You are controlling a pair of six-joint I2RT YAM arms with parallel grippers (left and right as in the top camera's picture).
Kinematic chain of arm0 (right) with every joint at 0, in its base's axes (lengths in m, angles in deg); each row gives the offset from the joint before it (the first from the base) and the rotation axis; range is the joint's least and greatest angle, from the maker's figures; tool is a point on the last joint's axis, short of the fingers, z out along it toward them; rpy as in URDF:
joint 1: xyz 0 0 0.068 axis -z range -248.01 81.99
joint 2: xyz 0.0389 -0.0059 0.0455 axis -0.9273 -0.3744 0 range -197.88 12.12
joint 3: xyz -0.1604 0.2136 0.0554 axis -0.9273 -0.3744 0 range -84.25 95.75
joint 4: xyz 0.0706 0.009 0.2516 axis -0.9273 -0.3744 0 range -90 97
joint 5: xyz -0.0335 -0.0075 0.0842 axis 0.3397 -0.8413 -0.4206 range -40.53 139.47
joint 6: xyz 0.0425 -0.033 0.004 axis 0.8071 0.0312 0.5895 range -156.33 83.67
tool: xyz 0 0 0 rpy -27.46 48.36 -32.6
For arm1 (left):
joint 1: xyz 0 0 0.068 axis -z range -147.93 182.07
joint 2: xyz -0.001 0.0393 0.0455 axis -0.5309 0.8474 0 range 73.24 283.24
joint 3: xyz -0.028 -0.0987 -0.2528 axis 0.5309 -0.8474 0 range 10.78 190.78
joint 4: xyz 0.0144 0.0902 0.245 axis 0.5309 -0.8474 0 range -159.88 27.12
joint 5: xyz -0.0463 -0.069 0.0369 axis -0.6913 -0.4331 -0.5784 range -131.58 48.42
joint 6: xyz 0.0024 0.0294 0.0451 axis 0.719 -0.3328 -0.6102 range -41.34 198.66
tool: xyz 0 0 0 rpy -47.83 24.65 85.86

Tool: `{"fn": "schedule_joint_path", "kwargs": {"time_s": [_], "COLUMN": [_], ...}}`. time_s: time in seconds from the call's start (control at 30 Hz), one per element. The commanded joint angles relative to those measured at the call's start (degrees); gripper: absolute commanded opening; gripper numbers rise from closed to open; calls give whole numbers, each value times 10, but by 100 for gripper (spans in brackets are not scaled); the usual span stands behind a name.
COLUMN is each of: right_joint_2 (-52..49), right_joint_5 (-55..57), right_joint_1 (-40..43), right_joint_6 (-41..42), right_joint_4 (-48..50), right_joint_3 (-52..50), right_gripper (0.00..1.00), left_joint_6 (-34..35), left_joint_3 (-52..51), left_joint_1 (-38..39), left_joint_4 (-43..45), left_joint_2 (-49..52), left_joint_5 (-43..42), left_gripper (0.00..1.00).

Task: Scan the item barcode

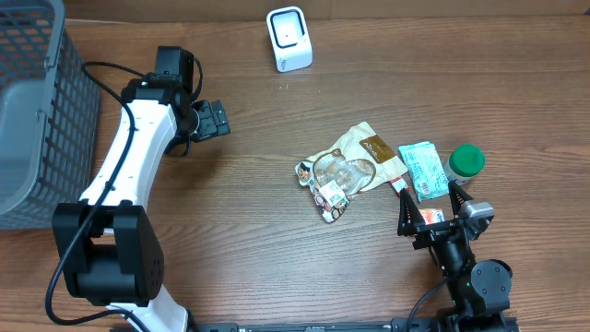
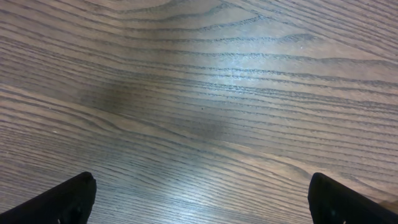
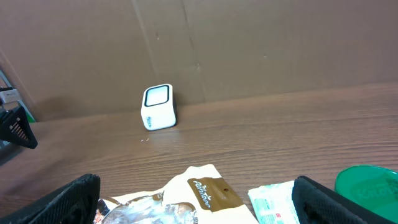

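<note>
Both L claw (image 1: 219, 118) & R claw (image 1: 430, 207) released; snack bag (image 1: 355, 159) long axis diag.

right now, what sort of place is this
Likely a mock checkout station: a white barcode scanner stands at the back of a wooden table, a grey mesh basket at its left edge, packaged snacks in the middle.

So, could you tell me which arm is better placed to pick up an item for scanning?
Right, I'd say. The right gripper, open, sits beside the snack bag and teal packet; the left gripper hovers over bare table, farther off.
</note>
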Motion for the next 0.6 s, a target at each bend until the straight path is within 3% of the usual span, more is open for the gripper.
{"fn": "schedule_joint_path", "kwargs": {"time_s": [0.0, 0.37, 0.57], "right_joint_2": [6, 6, 6], "right_joint_5": [4, 4, 4], "right_joint_1": [4, 4, 4], "right_joint_6": [2, 2, 2], "right_joint_4": [2, 2, 2], "right_joint_3": [-6, -6, -6], "right_gripper": [100, 100, 100], "left_joint_6": [-11, -11, -11], "left_joint_3": [6, 6, 6], "left_joint_1": [1, 14, 55], "left_joint_4": [1, 1, 1], "left_joint_2": [-7, -23, -150], "left_joint_5": [3, 3, 3], "left_gripper": [99, 100, 100]}}
